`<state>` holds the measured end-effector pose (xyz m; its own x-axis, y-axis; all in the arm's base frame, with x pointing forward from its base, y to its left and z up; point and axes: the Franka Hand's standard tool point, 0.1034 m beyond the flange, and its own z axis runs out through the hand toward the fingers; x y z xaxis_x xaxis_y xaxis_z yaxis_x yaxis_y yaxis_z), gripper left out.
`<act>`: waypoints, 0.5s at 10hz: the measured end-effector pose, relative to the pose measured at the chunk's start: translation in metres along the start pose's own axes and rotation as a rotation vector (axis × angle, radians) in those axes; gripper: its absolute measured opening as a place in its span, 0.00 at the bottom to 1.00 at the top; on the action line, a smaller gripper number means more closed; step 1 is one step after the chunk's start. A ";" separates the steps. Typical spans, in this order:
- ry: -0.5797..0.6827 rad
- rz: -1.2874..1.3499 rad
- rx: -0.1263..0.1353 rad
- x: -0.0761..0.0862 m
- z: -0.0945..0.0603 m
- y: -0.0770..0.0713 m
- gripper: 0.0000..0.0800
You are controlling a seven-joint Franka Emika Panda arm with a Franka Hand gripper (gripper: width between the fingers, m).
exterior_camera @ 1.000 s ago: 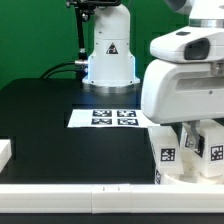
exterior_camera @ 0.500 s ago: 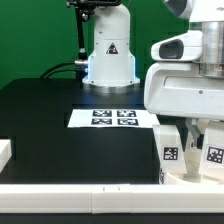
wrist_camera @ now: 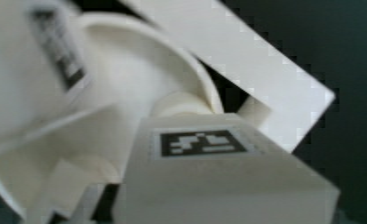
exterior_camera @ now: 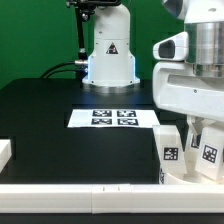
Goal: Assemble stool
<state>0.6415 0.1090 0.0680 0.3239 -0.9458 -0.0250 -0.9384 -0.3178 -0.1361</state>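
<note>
Two white stool legs with square tags stand at the exterior view's lower right. One leg (exterior_camera: 170, 152) is upright. The other leg (exterior_camera: 208, 152) is tilted and sits under my gripper (exterior_camera: 201, 132), which appears shut on it; the fingers are mostly hidden by the leg. In the wrist view this leg (wrist_camera: 206, 150) fills the picture near the camera, its tag facing me. Behind it curves the rimmed white seat disc (wrist_camera: 118, 75). A fingertip shows there at the bottom edge.
The marker board (exterior_camera: 114, 118) lies mid-table in front of the robot base (exterior_camera: 108, 55). A white rail (exterior_camera: 80, 190) runs along the front edge. A white block (exterior_camera: 5, 152) sits at the exterior view's left edge.
The arm's body has shifted toward the exterior view's right. The tilted leg's tag has moved slightly left and turned. The upright leg has stayed put.
</note>
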 end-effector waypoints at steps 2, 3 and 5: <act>-0.009 0.127 0.009 -0.002 0.000 0.001 0.42; -0.011 0.162 0.010 -0.002 0.001 0.001 0.42; -0.020 0.273 0.013 -0.004 0.001 0.000 0.42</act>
<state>0.6401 0.1125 0.0668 0.0618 -0.9947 -0.0820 -0.9896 -0.0504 -0.1344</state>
